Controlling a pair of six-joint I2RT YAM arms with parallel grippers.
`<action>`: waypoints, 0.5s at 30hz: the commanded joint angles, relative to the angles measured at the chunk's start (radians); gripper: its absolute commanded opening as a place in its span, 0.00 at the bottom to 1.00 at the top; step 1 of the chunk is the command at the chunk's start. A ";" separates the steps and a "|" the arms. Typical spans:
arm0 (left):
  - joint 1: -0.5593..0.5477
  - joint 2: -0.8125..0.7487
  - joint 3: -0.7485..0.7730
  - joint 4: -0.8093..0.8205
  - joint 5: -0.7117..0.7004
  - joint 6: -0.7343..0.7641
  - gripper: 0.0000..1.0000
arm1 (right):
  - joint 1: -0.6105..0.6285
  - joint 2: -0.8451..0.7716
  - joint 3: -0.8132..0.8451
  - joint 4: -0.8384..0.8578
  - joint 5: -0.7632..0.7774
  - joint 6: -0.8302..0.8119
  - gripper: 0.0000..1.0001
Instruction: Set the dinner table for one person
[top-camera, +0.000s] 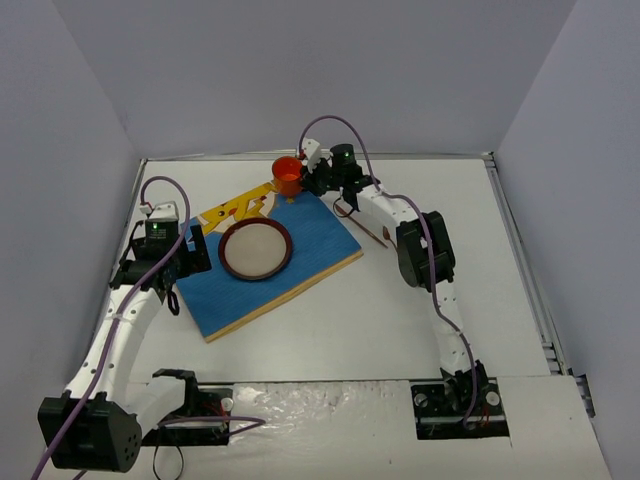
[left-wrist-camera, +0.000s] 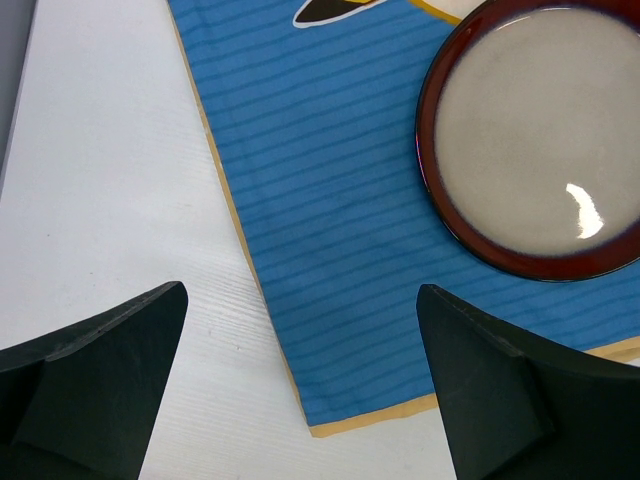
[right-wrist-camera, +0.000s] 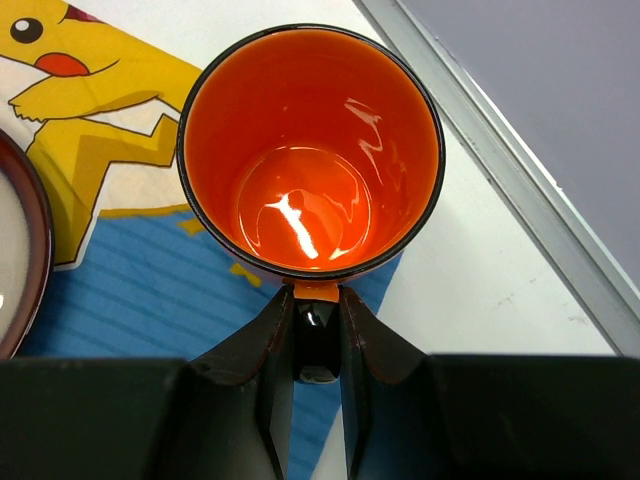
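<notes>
The white dinner table (top-camera: 420, 300) carries a blue placemat (top-camera: 265, 280) with a yellow cartoon figure. A dark-rimmed plate (top-camera: 255, 249) lies on the mat and also shows in the left wrist view (left-wrist-camera: 540, 140). My right gripper (top-camera: 305, 180) is shut on the handle of an orange cup (top-camera: 288, 171) at the mat's far corner. In the right wrist view the cup (right-wrist-camera: 310, 150) stands upright and empty, with its handle between my fingers (right-wrist-camera: 275, 350). Whether it rests on the mat I cannot tell. My left gripper (left-wrist-camera: 300, 390) is open and empty over the mat's left corner.
A thin brown utensil (top-camera: 362, 226) lies on the table right of the mat, partly under the right arm. The table's metal rim (right-wrist-camera: 500, 170) runs close behind the cup. Grey walls enclose the table on three sides.
</notes>
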 joint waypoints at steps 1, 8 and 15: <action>0.006 -0.004 0.012 0.027 0.000 0.006 0.97 | 0.009 -0.028 0.097 0.099 -0.004 0.002 0.00; 0.005 -0.006 0.012 0.028 0.010 0.006 0.97 | 0.009 0.009 0.117 0.098 0.014 0.014 0.00; 0.004 -0.007 0.012 0.028 0.018 0.007 0.97 | 0.009 0.020 0.114 0.097 0.026 0.019 0.00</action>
